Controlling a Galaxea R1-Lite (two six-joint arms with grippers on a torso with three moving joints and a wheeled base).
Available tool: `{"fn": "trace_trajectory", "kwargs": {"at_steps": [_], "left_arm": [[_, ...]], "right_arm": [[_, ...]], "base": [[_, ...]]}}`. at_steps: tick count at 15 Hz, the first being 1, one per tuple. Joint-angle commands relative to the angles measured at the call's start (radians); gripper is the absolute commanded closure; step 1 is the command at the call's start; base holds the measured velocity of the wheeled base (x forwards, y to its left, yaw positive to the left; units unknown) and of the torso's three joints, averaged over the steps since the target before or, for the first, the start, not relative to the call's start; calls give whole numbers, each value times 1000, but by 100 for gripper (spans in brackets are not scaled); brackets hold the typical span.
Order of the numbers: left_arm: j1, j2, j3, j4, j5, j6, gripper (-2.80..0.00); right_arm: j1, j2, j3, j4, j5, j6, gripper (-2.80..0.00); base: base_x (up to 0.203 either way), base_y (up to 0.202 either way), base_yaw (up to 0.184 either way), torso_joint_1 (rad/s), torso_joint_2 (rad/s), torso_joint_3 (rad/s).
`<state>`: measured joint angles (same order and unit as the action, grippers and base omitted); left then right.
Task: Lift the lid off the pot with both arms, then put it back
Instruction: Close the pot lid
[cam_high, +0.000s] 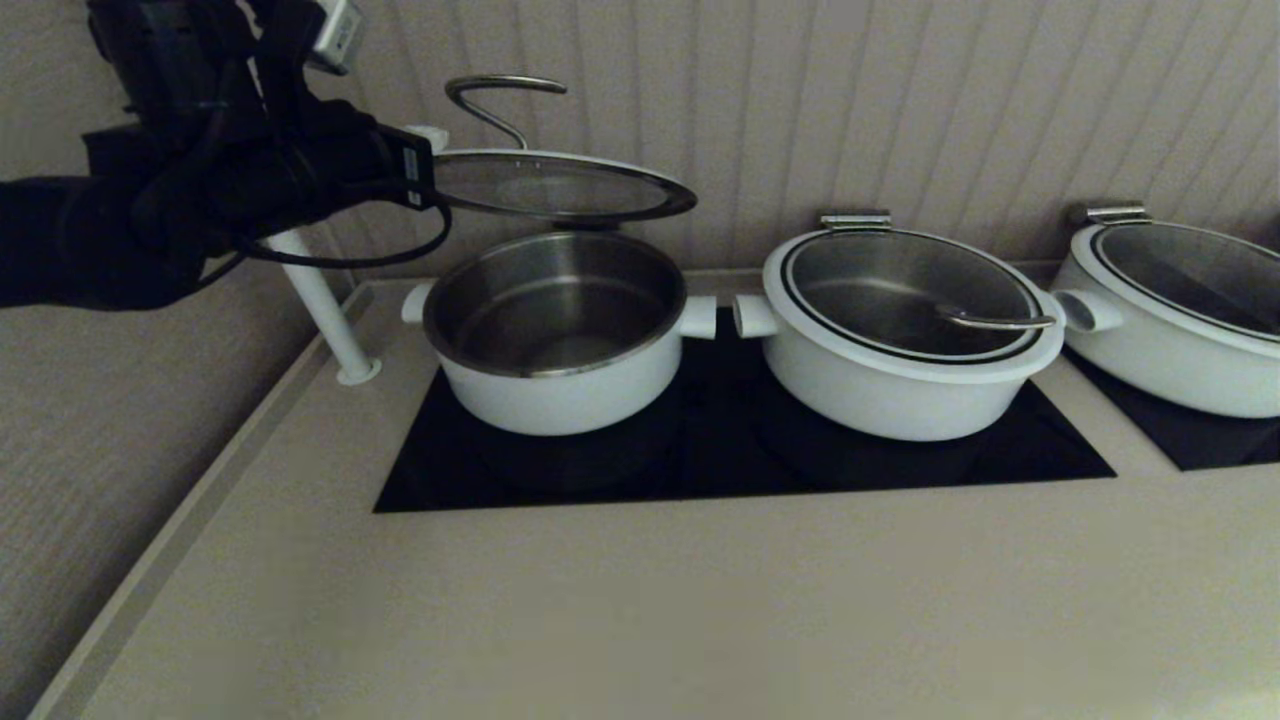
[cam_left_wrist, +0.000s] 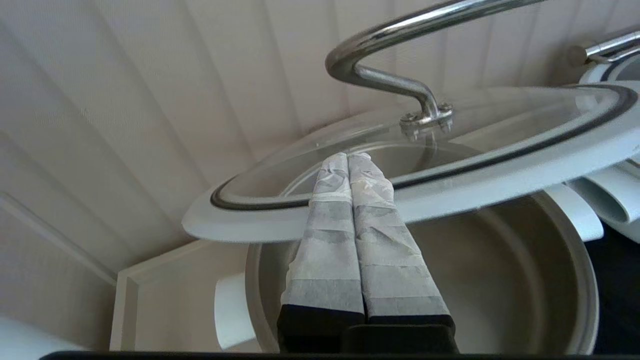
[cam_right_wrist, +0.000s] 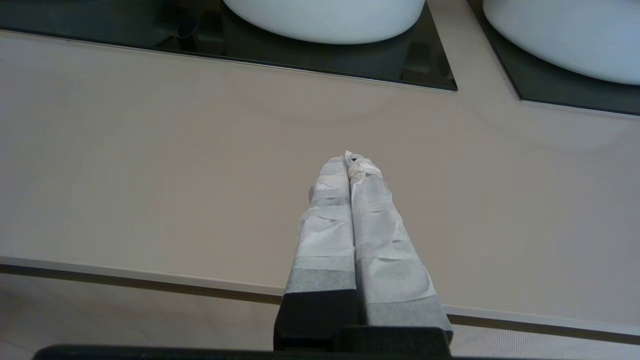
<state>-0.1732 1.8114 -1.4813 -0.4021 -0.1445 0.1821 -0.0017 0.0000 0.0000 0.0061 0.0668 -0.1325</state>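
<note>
The left gripper, fingers pinched on the white-rimmed round glass lid, holds it above the straight-sided white steel-lined pot; lowering it level should seat it squarely. The right gripper, fingers together, idles well clear of the pot.

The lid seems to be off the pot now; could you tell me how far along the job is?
Done: the lid is raised clear above the open pot. In hand: the left gripper alone holds it at its rim, fingers together, roughly level. The right gripper is shut over the bare counter, not helping. Left: lowering the lid back onto the pot.

A kitchen: pots on a cooktop (black glass).
</note>
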Motion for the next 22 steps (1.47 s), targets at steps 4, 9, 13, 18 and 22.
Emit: {"fn": "trace_trajectory", "kwargs": {"at_steps": [4,9,13,18,22], "left_arm": [[0,-34,47,-3,-1,0,0],[0,-40,55,-3,-1,0,0],[-1,-64,116,-11,-1,-1,0],[-1,-66,208,-159,-3,0,0],[0,-64,236,-159,-3,0,0]], "right_arm": [[0,2,0,0,1,-1,0],[0,0,0,0,1,-1,0],[0,2,0,0,1,-1,0],[0,2,0,0,1,-1,0],[0,0,0,0,1,-1,0]], "base": [[0,0,0,0,0,0],[0,0,0,0,0,0],[0,0,0,0,0,0],[0,0,0,0,0,0],[0,0,0,0,0,0]]}}
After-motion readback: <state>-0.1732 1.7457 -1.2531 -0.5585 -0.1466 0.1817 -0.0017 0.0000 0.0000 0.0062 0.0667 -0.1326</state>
